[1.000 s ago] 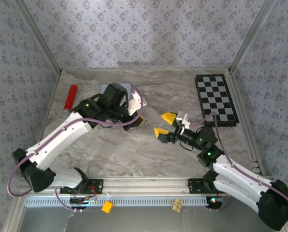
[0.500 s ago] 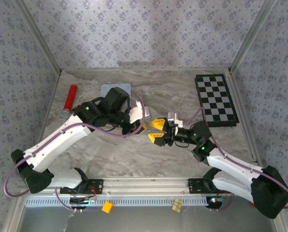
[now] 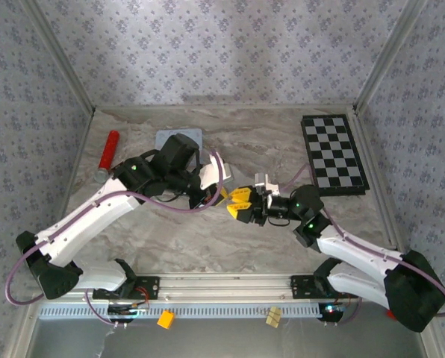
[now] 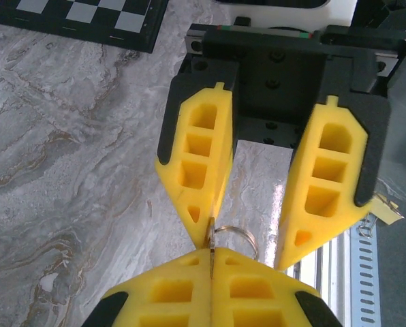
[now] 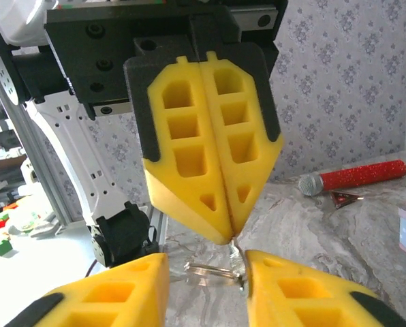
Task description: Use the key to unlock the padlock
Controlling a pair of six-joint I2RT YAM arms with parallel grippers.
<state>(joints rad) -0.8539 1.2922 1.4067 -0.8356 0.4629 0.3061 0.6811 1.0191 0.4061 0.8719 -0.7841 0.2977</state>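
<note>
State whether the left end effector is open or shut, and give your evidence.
Shut on the key: the left end effector's yellow fingers meet with no gap, pinching the thin blade at their tips.

left gripper (image 4: 211,257) clamped tight on key (image 4: 210,240), thin blade poking up | ring (image 4: 234,228) just beside it | right gripper (image 4: 247,242) facing head-on, yellow jaws apart, straddling key and ring, one finger right against the blade | marble table (image 4: 67,170) below | checkerboard (image 4: 87,20) up top left
</note>
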